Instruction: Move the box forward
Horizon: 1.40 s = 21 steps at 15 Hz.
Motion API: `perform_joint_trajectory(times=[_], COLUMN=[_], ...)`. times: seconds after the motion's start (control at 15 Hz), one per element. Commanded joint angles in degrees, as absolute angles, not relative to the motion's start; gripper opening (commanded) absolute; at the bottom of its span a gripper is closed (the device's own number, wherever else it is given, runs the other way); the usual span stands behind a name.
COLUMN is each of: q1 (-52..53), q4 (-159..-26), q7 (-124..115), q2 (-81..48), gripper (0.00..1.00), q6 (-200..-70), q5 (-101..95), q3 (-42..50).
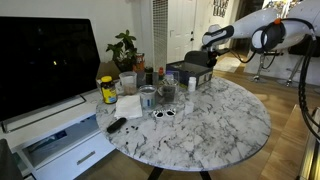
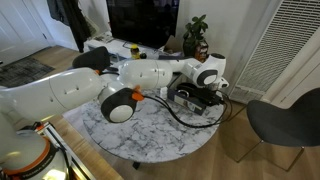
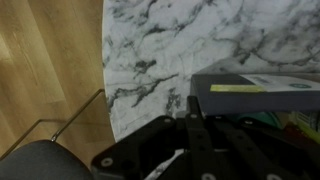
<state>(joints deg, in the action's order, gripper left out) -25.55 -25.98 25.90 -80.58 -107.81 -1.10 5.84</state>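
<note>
The box (image 1: 186, 70) is wide, low and dark grey-blue, and sits at the far edge of the round marble table (image 1: 225, 125). It also shows in an exterior view (image 2: 196, 100) and in the wrist view (image 3: 262, 92), where a yellow label is on its outer side. My gripper (image 1: 206, 56) hangs right at the box's outer side, seen too in an exterior view (image 2: 207, 86). In the wrist view the fingers (image 3: 190, 104) are nearly closed, their tips against the box's left edge. Something thin is most likely held between them.
A yellow-lidded jar (image 1: 107, 90), small bottles, a plastic cup (image 1: 127, 82), a white napkin (image 1: 130, 105), sunglasses (image 1: 165, 113) and a remote (image 1: 116, 125) crowd the table beside the box. A dark chair (image 2: 285, 120) stands just off the table edge. A plant (image 1: 125, 45) stands behind.
</note>
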Motion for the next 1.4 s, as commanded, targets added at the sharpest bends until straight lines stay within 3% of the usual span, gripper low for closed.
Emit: perform_joint_trajectory(times=[0.0,1.33], q1=[-27.3,-33.0], q4=[-26.8,-25.5], q7=[26.1,55.4], q2=[-80.2,-81.4], gripper=[0.01,0.01], q6=[-106.1,-107.5], q5=[-1.9,-1.6], q3=[5.6,3.0])
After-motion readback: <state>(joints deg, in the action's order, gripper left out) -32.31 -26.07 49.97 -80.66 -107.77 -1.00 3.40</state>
